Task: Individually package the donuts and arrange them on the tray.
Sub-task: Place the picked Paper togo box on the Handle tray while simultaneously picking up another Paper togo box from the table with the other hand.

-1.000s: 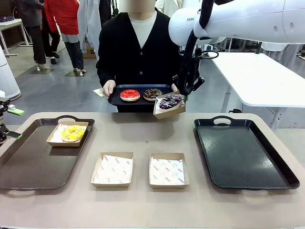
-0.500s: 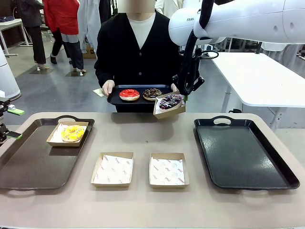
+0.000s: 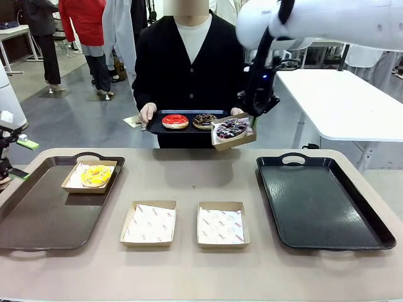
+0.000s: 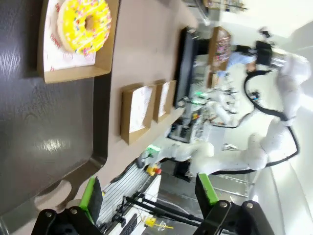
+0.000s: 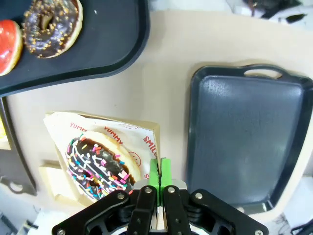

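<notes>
Held item: the purple donut (image 3: pixel 232 129) sits in a shallow cardboard box (image 3: pixel 234 143) lifted clear of the table (image 3: pixel 189 176), at 12 o'clock above its far edge. The box is tilted, its open face turned partly toward my side. The donut is a ring with no true long axis. In my right wrist view it reads as an oval running from 10 o'clock to 4 o'clock. Its icing is dark purple with coloured sprinkles and a pale rim, on white paper with red print. My right gripper (image 5: pixel 159 169) is clamped on the box's edge at 3 o'clock of the donut, green pads pressed together on card and paper. My right arm enters high from 2 o'clock, white links level, and the wrist hangs down to the box. A person holds a small black tray (image 3: pixel 157 128) just beside the box at 9 o'clock. It carries the red donut (image 3: pixel 175 121) and the chocolate donut (image 3: pixel 204 119). The yellow donut (image 3: pixel 96 175) lies flat in its own box on the brown tray (image 3: pixel 38 220) at 10 o'clock of the table. The large black tray (image 3: pixel 315 201) lies at 3 o'clock. My left gripper (image 4: pixel 149 191) is spread wide and grasps nothing, over the brown tray's handle end.
</notes>
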`<state>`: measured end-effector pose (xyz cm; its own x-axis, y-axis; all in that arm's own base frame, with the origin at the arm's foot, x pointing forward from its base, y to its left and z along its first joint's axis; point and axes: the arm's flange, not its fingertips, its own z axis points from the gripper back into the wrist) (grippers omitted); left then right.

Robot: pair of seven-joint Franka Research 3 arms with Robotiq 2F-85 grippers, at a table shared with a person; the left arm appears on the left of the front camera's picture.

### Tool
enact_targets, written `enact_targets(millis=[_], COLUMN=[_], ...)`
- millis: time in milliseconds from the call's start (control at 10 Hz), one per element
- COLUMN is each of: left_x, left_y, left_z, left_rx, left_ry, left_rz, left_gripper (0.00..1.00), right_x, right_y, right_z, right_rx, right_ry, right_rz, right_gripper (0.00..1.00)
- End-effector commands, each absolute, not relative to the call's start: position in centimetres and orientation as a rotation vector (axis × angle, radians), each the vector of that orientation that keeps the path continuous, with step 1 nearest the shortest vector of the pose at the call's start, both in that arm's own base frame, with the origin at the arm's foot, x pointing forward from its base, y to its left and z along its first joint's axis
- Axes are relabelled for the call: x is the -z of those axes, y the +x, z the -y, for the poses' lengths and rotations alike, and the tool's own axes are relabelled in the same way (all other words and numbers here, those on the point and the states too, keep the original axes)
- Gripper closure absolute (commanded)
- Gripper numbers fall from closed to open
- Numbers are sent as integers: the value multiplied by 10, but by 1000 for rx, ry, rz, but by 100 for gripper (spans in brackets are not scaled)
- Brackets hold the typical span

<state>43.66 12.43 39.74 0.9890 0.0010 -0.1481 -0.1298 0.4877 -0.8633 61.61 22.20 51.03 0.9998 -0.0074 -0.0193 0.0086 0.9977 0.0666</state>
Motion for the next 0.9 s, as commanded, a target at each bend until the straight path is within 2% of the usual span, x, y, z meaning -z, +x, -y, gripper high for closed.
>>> enact_targets(millis=[0,400,800], left_x=[-428,-460,-448], left_y=[428,433,429], left_z=[-85,6,88], left_rx=[-66,-58,-19], left_ry=[-865,-599,-394], left_rz=[-198,-233,-174], left_gripper=[0,0,0], right_x=[-507,-478,-447], right_y=[606,595,587], right_z=[-176,-111,-76], right_rx=[29,39,54], right_ry=[123,130,150], right_rz=[-62,-80,-67], right_gripper=[99,99,99])
